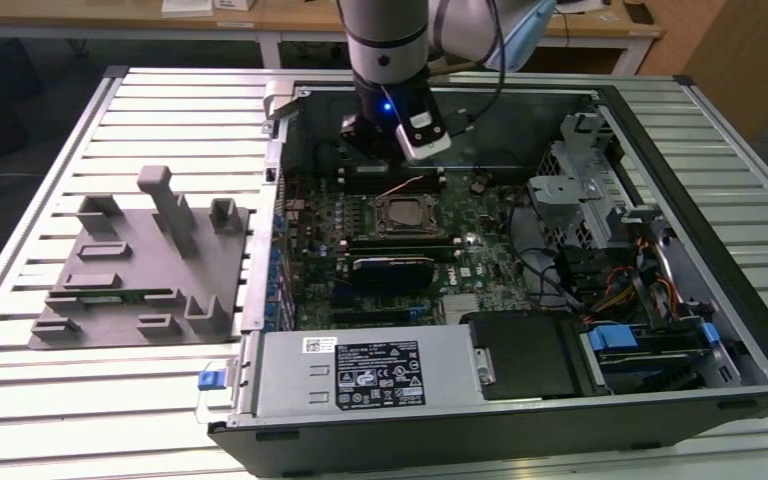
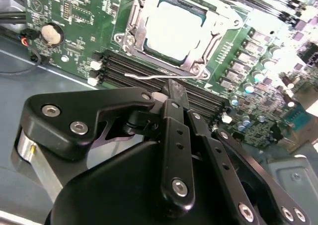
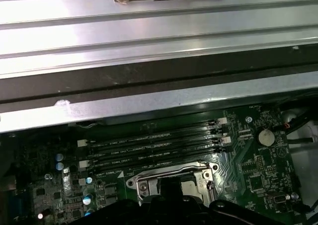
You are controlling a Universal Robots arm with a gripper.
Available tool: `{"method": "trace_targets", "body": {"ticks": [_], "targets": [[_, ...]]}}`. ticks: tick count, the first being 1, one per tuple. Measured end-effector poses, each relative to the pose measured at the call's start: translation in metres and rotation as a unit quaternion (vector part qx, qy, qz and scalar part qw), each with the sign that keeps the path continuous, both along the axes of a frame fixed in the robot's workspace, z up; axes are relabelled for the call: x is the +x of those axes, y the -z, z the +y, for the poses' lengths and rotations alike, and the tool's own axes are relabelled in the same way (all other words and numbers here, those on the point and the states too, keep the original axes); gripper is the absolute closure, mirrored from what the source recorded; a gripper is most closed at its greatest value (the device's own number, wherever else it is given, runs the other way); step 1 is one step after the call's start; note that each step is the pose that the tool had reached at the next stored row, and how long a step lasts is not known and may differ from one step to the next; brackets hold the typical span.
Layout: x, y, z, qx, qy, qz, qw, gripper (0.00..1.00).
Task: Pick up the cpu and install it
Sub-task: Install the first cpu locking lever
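The cpu [image 2: 174,29] lies flat in the motherboard's socket frame [image 2: 130,38], its silvery-white top facing up. The exterior view shows the cpu [image 1: 402,213] in the middle of the open computer case. My gripper [image 2: 171,92] hangs above the memory slots just beside the socket. Its black fingers [image 2: 175,135] are shut together with nothing between them. A thin metal lever [image 2: 149,77] runs along the socket's edge near the fingertips. In the first wrist view the socket frame [image 3: 144,183] sits just past the dark gripper body [image 3: 169,207].
A grey tray [image 1: 144,270] with upright fixtures and a long green strip [image 1: 117,295] lies on the slatted table at the exterior view's left. Inside the case [image 1: 704,300] are the power supply [image 1: 357,375], drive cage [image 1: 584,190] and cables [image 1: 558,270].
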State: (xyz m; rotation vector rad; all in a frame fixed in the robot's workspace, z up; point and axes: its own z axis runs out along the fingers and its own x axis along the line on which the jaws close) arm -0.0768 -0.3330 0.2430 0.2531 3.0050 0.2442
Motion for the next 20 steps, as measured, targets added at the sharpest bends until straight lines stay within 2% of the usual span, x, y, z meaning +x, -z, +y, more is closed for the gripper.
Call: {"method": "trace_targets", "body": {"ticks": [2,6,8,11,20], "targets": [[0.0,0.0007,-0.0001,-0.0001,0.0,-0.0061,1.0,0.89],[0.0,0.0018,0.0,-0.0001,0.001,-0.0211,0.9998,0.89],[0.0,0.0029,0.0,0.0,0.002,-0.0264,0.9996,0.89],[0.0,0.0063,0.0,-0.0003,0.008,-0.0288,0.9995,0.89],[0.002,0.0149,0.001,-0.001,0.034,-0.0294,0.999,0.89]]}}
